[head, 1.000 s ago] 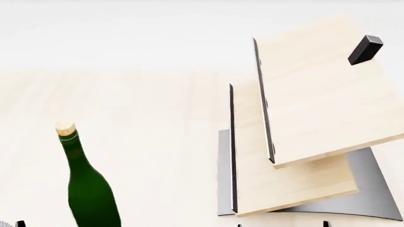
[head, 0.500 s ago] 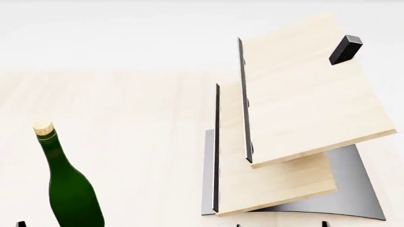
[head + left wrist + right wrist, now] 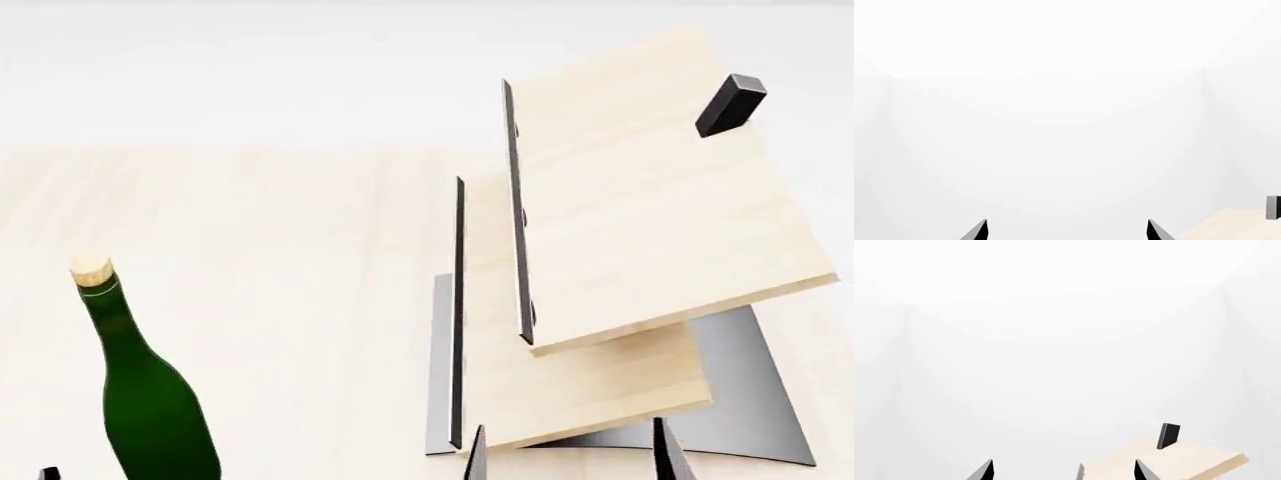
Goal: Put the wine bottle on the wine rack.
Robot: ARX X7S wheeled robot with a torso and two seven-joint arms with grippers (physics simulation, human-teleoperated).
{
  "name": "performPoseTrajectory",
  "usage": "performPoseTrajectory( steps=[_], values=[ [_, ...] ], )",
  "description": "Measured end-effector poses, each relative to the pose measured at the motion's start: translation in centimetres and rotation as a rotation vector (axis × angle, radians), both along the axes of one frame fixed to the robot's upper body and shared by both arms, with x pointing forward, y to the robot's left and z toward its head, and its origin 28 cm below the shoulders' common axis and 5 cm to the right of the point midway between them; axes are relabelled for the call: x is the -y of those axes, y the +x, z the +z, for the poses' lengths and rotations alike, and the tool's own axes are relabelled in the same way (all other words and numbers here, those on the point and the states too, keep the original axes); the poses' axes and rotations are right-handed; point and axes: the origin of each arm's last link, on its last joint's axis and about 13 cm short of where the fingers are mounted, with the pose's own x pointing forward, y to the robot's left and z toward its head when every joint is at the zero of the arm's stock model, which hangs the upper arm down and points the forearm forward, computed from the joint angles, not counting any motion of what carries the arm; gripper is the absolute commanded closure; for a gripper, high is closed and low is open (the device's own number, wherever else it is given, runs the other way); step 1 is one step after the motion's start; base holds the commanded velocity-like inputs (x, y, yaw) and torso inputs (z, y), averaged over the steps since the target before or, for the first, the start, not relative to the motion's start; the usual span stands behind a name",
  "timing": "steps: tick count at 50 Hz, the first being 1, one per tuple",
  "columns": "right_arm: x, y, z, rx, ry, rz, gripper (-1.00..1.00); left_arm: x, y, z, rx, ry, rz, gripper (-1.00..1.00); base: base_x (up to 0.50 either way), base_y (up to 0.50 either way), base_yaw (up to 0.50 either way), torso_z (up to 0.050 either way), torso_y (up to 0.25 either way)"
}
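The wine bottle (image 3: 147, 400), dark green with a tan cork, stands upright on the pale wood table at the lower left of the head view. The wine rack (image 3: 627, 250), two tilted light-wood boards with dark edge strips on a curved grey base, stands at the right; its top also shows in the right wrist view (image 3: 1174, 457) and left wrist view (image 3: 1241, 225). My right gripper (image 3: 567, 455) is open and empty, its tips rising in front of the rack's base. My left gripper (image 3: 1066, 231) is open and empty; only one tip shows at the head view's lower left, left of the bottle.
The pale wood table (image 3: 294, 260) spreads between bottle and rack. A small black block (image 3: 730, 105) sticks up from the rack's upper board. White walls lie beyond.
A second ago the whole scene shifted left in the head view, then held still. In the last half second my right gripper's fingertips have risen into view in front of the rack.
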Motion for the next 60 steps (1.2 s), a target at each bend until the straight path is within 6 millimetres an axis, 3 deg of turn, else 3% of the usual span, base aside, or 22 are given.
performPoseTrajectory(
  steps=[19, 43, 50, 60],
  values=[
    [-1.1, 3.6, 4.5, 0.018, -0.01, -0.02, -1.0, 0.1, 0.0, 0.0, -0.003, 0.003, -0.002, -1.0, 0.0, 0.0, 0.0, 0.0, 0.0],
    [-2.4, 8.0, 10.1, -0.044, -0.154, 0.049, -1.0, 0.0, 0.1, 0.1, -0.002, 0.001, 0.003, -1.0, 0.0, 0.0, 0.0, 0.0, 0.0],
    [-2.3, 8.9, 11.7, -0.095, -0.188, 0.102, -1.0, -0.1, 0.1, 0.1, -0.002, 0.0, 0.005, -1.0, 0.0, 0.0, 0.0, 0.0, 0.0],
    [-1.8, 10.2, 13.9, -0.28, -0.245, 0.319, -1.0, -0.1, 0.1, 0.1, -0.003, 0.001, 0.006, -1.0, 0.0, 0.0, 0.0, 0.0, 0.0]
  ],
)
